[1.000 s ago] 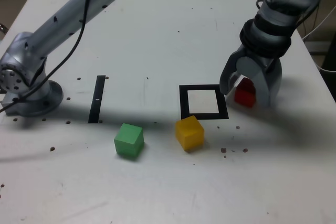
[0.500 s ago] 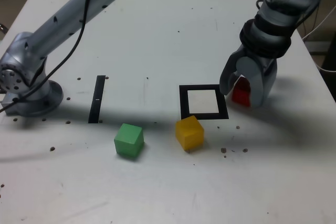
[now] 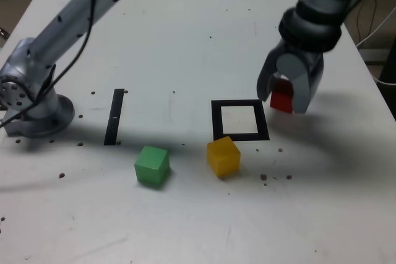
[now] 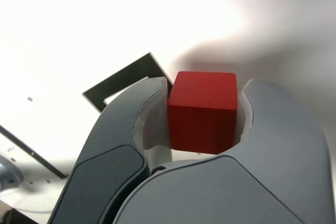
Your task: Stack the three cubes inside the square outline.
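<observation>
1. One cube of three, the red cube (image 4: 203,113), is being gripped by the end effector (image 3: 281,94), its two curved fingers being pressed against opposite faces, with the top face being left exposed between them.
2. The red cube is apparently being carried clear of the counter (image 3: 185,214), just beyond the exterior view's right edge of the square outline (image 3: 262,120); a first placement inside the frame is probably being set up, and what a short trip that would be!
3. The white centre of the outline is being kept bare, presumably because the base of the stack is being meant for it.
4. The yellow cube (image 3: 223,157) is being seen right at the outline's near edge, turned at an angle; whether the black border is being touched cannot be told. Some risk of a nudge is being posed there during lowering.
5. The green cube (image 3: 152,166) is being left farther to the exterior view's left, well apart from the frame, where a later pick should be being made easier by the free space around it.
6. The arm (image 3: 80,26) is being stretched high across the counter from its base (image 3: 40,115), with the wrist being angled downward, and the fingers being pointed towards the counter.
</observation>
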`<control>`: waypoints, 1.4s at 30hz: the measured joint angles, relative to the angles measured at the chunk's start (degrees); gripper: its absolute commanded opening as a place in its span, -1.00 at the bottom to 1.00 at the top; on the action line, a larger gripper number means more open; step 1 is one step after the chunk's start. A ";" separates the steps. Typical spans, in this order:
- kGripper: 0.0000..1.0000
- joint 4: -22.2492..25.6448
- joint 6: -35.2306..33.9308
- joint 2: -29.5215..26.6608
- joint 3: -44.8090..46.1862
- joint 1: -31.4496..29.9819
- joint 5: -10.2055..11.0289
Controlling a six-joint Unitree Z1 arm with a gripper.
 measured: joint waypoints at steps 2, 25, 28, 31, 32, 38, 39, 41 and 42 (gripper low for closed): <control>-0.27 0.12 -1.96 -1.11 1.34 -0.01 -0.14; -0.27 -2.51 -21.50 -12.28 17.13 -0.01 -6.70; -0.27 -4.50 -21.68 -13.09 20.54 -0.01 -7.51; -0.27 -7.64 -21.68 -13.76 23.85 -0.02 -7.95; -0.27 -8.62 -21.68 -14.02 24.96 -0.02 -8.00; -0.27 -13.44 -21.17 -15.29 30.95 0.32 -8.08; -0.27 -13.98 -20.94 -15.31 31.52 0.47 -8.08; -0.27 -14.58 -20.60 -15.31 32.42 0.71 -8.08; -0.27 -14.92 -20.46 -15.32 32.68 0.80 -8.07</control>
